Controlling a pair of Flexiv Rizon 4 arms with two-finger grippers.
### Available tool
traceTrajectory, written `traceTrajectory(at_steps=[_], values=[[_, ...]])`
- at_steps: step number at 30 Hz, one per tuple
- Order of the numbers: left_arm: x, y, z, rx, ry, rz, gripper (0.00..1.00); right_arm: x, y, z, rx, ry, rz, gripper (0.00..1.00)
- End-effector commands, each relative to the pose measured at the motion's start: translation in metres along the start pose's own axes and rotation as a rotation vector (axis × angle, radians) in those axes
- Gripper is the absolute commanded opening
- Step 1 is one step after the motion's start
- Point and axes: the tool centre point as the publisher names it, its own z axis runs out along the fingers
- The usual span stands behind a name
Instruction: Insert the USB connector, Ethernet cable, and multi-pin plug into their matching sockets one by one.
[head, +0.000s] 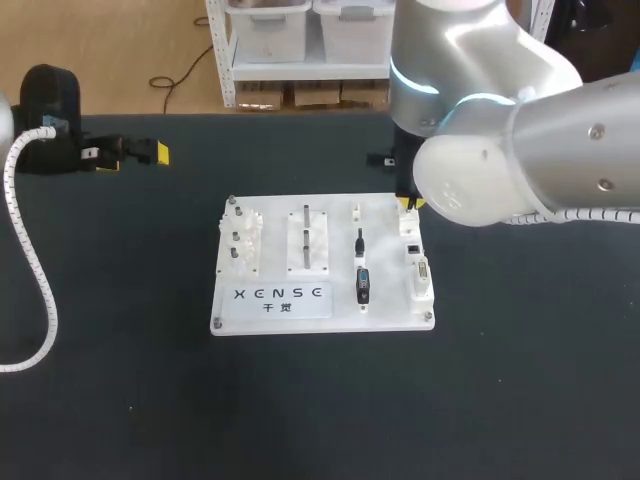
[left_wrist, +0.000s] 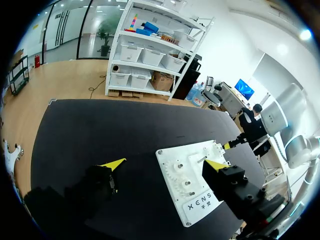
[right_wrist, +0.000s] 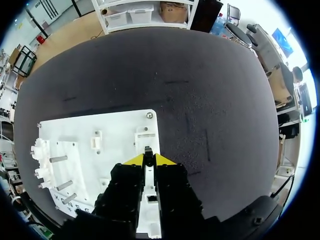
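1. Socket board (head: 340, 310) lies flat at mid-table, its edges square to the table (head: 500, 400) and well in from every table edge. Black surface runs wide on the near, left and right sides.
2. Left gripper (head: 133, 158) is parked near the far left edge, well apart from the board. Its fingers are spread wide with nothing between them.
3. Right arm (head: 520, 150) comes in from the right and hangs over the board's far right corner. The right gripper (head: 410, 205) is just above the right-hand socket column.
4. The head view alone shows a thin black plug (head: 359, 240) and a wider black connector (head: 362, 286). Both sit in the second column from the right, one behind the other.
5. In the right wrist view the right gripper (right_wrist: 148, 159) covers those two. A small dark piece (right_wrist: 148, 150) shows at its front, against a white socket block (right_wrist: 146, 136) near the corner screw. I cannot tell whether it is gripped.
6. The left wrist view shows the left gripper (left_wrist: 165, 164) open over bare table, with the board (left_wrist: 175, 160) ahead of it and the right arm (left_wrist: 250, 132) at the far corner.
7. Peg column (head: 240, 235) (right_wrist: 50, 160) stands on the board's left side. It is also seen beside the right gripper.
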Motion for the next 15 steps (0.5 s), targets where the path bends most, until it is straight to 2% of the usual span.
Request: traceTrajectory(at_steps=[1,15], values=[[0.0,0.0,0.0,0.0,0.0,0.0,1.0,-0.001,0.0,0.005,0.005,0.01,0.009,0.0],[0.0,0.0,0.0,0.0,0.0,0.0,1.0,-0.001,0.002,0.017,0.028,0.037,0.008,0.0]])
